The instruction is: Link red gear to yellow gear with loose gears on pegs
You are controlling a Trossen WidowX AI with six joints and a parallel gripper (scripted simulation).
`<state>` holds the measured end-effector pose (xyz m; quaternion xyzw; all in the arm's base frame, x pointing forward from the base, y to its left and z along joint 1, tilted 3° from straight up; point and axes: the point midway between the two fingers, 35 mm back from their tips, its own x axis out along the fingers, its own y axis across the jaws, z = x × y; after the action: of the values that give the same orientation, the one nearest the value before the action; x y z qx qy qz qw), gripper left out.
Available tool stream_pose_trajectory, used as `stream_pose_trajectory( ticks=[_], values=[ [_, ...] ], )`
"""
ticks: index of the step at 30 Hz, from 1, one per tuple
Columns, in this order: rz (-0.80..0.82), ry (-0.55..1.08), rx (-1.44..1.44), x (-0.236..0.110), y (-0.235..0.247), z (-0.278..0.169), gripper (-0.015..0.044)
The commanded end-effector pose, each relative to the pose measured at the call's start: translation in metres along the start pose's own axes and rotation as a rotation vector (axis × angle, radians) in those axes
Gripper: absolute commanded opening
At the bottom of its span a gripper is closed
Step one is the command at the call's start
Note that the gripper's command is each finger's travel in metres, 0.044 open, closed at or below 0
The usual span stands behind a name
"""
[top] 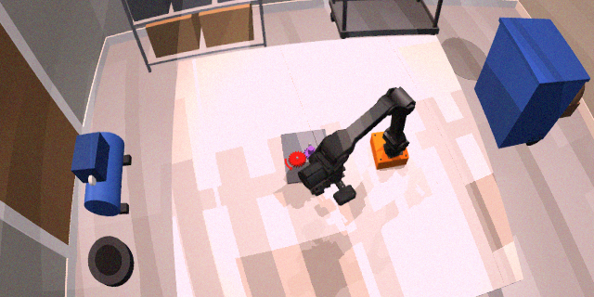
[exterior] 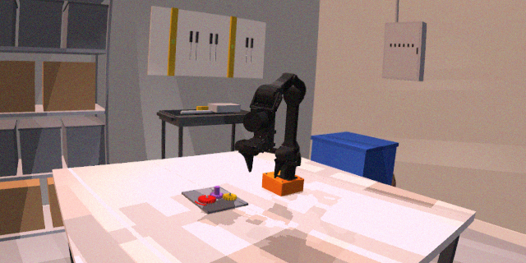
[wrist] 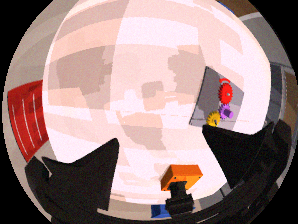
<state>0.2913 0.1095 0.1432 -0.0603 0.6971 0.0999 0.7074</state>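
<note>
The grey board (top: 295, 140) (exterior: 214, 209) (wrist: 201, 105) lies on the table. The red gear (top: 297, 161) (exterior: 206, 200) (wrist: 226, 94) sits on it, with the red arrow beside it. The yellow gear (exterior: 229, 197) (wrist: 213, 119) is also on the board; the arm hides it in the top view. A purple gear (top: 310, 151) (exterior: 216, 195) (wrist: 225, 111) with an upright knob stands between them and appears low on the board, its teeth close to both; exact tooth contact is too small to tell. My gripper (exterior: 263, 173) (wrist: 161, 136) is open and empty, raised above the table to one side of the board.
The orange arm base (top: 382, 160) (exterior: 281, 185) (wrist: 182, 175) stands beside the board on the table (exterior: 362, 222). No loose gear shows elsewhere on the table. In the top view the forearm hangs over the board's near right part. Shelves, a cart and blue cabinets stand beyond the table.
</note>
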Motion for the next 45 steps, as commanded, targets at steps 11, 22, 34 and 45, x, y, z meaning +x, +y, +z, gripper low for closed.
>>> stream_pose_trajectory(
  ticks=[11,22,34,45],
  values=[
    [0.019,-0.009,0.001,-0.017,0.098,-0.031,0.044],
    [0.019,-0.009,0.001,-0.017,0.098,-0.031,0.044],
    [0.019,-0.009,0.001,-0.017,0.098,-0.031,0.044],
    [0.019,-0.009,0.001,-0.017,0.098,-0.031,0.044]
  ],
)
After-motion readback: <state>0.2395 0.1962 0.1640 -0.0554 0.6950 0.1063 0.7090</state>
